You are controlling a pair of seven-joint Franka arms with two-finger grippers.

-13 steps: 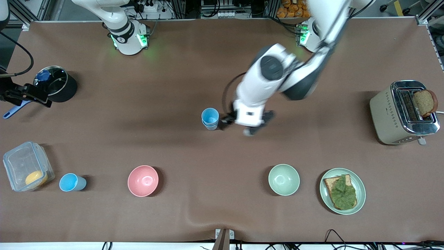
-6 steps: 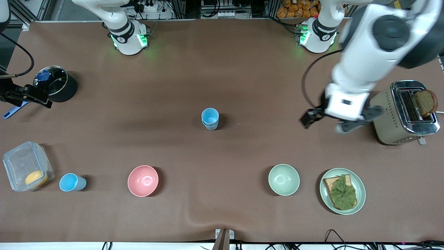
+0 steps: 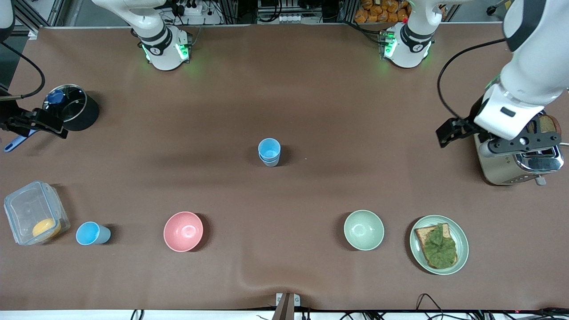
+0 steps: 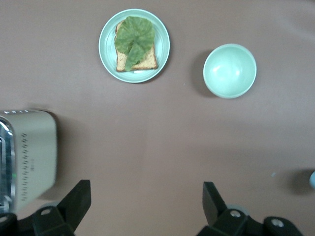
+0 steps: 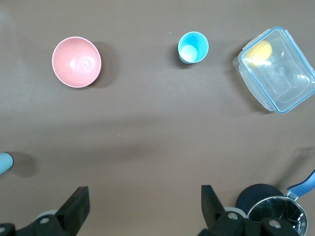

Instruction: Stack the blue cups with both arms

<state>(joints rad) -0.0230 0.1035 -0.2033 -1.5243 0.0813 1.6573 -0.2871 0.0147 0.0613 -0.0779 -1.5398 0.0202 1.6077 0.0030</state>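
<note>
Two blue cups (image 3: 269, 152) stand nested as one stack at the middle of the table; its edge shows in the left wrist view (image 4: 312, 179) and in the right wrist view (image 5: 4, 162). A third blue cup (image 3: 92, 234) stands upright toward the right arm's end, between the clear container and the pink bowl, and shows in the right wrist view (image 5: 193, 47). My left gripper (image 3: 489, 138) is open and empty, up beside the toaster (image 3: 515, 146); its own view (image 4: 145, 199) shows bare table between the fingers. My right gripper (image 3: 32, 124) (image 5: 143, 201) waits open and empty by the black pot.
Nearer the front camera stand a clear container (image 3: 34, 212) with a yellow item, a pink bowl (image 3: 183, 231), a pale green bowl (image 3: 363, 230) and a plate with toast and lettuce (image 3: 438, 244). A black pot (image 3: 73, 113) stands at the right arm's end. The toaster holds a bread slice.
My left arm has swung away from the stacked cups toward its own end of the table and now hangs by the toaster. The stack stays put. The right arm has not moved.
</note>
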